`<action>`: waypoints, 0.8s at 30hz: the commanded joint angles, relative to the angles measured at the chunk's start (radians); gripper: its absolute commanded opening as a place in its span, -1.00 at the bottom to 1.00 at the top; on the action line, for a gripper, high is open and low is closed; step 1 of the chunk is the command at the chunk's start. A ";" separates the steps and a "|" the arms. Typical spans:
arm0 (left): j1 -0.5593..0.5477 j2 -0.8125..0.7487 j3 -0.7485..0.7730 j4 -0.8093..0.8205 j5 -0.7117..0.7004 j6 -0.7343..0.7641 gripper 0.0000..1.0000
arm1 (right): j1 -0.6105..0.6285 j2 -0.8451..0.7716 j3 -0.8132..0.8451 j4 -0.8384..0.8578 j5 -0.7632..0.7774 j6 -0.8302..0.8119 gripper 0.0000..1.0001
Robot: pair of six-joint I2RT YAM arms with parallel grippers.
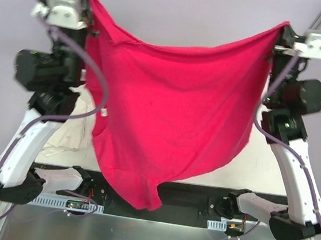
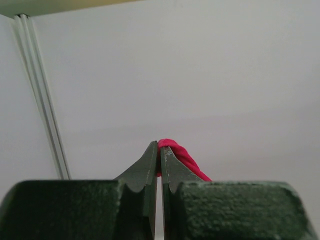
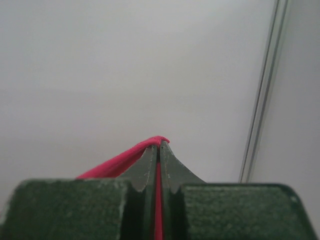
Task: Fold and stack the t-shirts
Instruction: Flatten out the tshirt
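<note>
With both arms raised, I see left gripper [image 2: 159, 150] and right gripper [image 3: 159, 146] each pinching top corner of red shirt [image 1: 172, 115]. It hangs spread above table [image 1: 259, 166]; cream shirt [image 1: 74, 126] on table's left.

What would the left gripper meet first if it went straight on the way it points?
Beyond the left gripper, shut on the red t-shirt, the way looks free up to the pale wall; depth unclear.

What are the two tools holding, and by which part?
Both hold the red t-shirt. The left tool pinches its upper left corner, the right tool its upper right corner; the cloth hangs spread between them.
</note>
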 commanded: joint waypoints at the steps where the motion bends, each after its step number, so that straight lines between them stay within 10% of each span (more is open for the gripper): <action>1: 0.009 0.123 -0.003 0.148 -0.050 0.058 -1.00 | -0.009 0.111 0.001 0.096 0.047 -0.038 -0.98; 15: 0.186 0.689 0.486 0.003 -0.002 -0.038 -1.00 | -0.162 0.530 0.226 0.106 0.036 0.042 -0.99; 24: 0.210 0.654 0.528 -0.068 0.035 -0.130 -1.00 | -0.193 0.493 0.230 0.060 0.024 0.121 -0.98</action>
